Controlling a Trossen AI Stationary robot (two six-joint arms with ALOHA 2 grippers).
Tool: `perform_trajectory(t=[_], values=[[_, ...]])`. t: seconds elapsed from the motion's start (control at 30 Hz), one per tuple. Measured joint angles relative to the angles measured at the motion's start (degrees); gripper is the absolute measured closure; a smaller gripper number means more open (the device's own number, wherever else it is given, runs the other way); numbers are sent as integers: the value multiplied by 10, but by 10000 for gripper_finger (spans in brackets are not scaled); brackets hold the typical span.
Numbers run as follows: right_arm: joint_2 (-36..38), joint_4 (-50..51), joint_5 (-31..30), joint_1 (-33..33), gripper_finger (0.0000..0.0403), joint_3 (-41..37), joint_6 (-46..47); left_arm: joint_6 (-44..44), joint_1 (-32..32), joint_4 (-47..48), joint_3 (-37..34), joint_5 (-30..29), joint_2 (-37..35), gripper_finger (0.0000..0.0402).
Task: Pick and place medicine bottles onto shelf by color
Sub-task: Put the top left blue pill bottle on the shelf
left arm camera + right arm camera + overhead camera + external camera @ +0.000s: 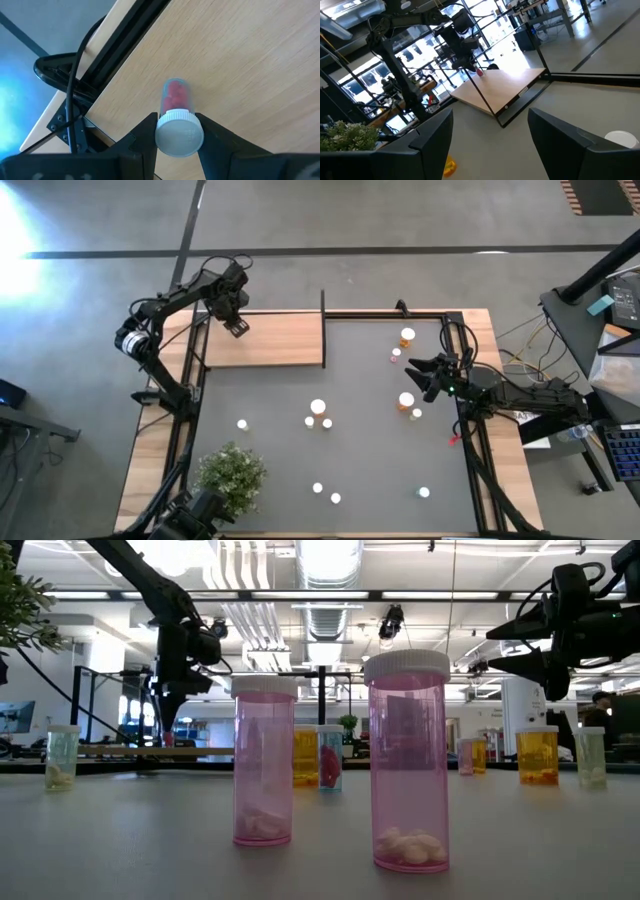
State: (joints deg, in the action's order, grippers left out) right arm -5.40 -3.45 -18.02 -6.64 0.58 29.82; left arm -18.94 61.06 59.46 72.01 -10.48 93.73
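Medicine bottles dot the grey table [370, 480], and one of them, a small clear bluish bottle [176, 107] with red pills and a white cap, is pinched at the cap by the left gripper [177, 135] above the light-wood shelf [275, 340]. Whether its base touches the board I can't tell. The right gripper [428, 376] hangs over the table's right side, fingers spread, holding nothing, just above an orange bottle [406, 402]. Up close, two pink bottles [408, 762] stand upright with pale pills heaped at the bottom. Farther back, an orange one [537, 754] holds something yellowish; the rest are too small to read. A green plant [232, 473] sits at the near left.
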Motion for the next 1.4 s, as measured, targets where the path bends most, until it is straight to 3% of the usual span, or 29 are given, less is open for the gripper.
perform_trajectory(t=[0.3, 0.6, 1.4], values=[[0, 0, 0, 0, 156, 0, 0, 0, 0, 0, -2, -20, 0, 304], [0, 0, 0, 0, 156, 0, 0, -72, 0, -1, -1, -6, 0, 304], [0, 0, 0, 0, 156, 0, 0, -86, 0, 1, 1, -16, 0, 304]])
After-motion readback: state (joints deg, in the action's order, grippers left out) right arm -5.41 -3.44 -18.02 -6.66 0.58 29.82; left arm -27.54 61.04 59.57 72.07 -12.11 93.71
